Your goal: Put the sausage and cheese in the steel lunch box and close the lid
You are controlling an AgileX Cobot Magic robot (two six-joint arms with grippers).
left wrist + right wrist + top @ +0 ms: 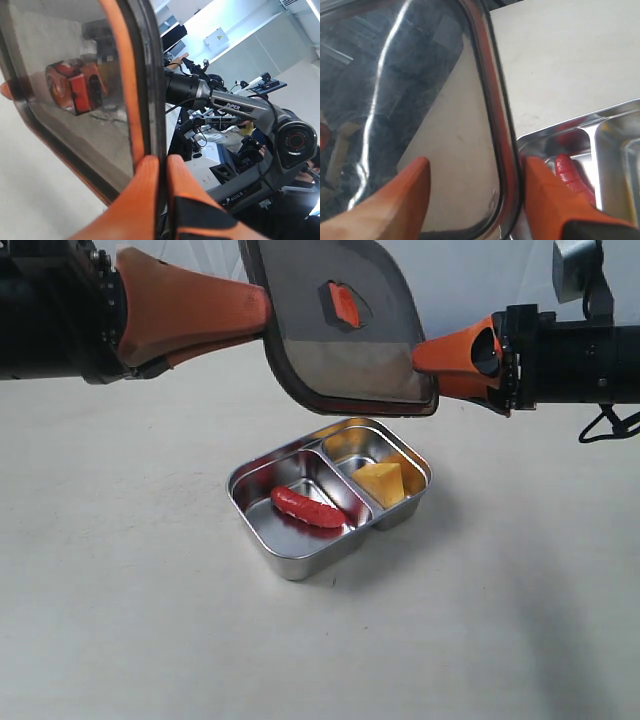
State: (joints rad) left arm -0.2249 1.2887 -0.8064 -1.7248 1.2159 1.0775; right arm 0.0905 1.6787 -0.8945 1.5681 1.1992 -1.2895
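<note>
Exterior view, lid: the lid (340,340) hangs tilted in the air, its orange valve (344,303) facing the camera, with the steel lunch box (300,560) toward 6 o'clock of it on the table (120,590)
Exterior view, food: the sausage (307,507) lies in the box's 8 o'clock compartment and the cheese (382,482) in its 2 o'clock one, so only the closing appears to be left
Exterior view, arms: the left gripper (262,318) takes the lid's 9 o'clock edge, while the right gripper (420,360) meets its 4 o'clock corner
Left wrist view, fingers: the orange fingers (145,190) are clamped tight on the lid's rim, and the valve shows through the smoky plastic
Right wrist view, fingers: the fingers (395,200) stand spread, one on each side of the rim, straddling it without clamping; the box and the sausage's tip lie just beyond
Step in hand: probably turning the lid in the left grip with the right gripper's help
Doing it well: level the lid, turn it until its long sides match the box's, set corners over corners, then lower it flat
Caution: a one-edge pinch may let the lid pivot, so the right fingers should steady that corner before pressing evenly
</note>
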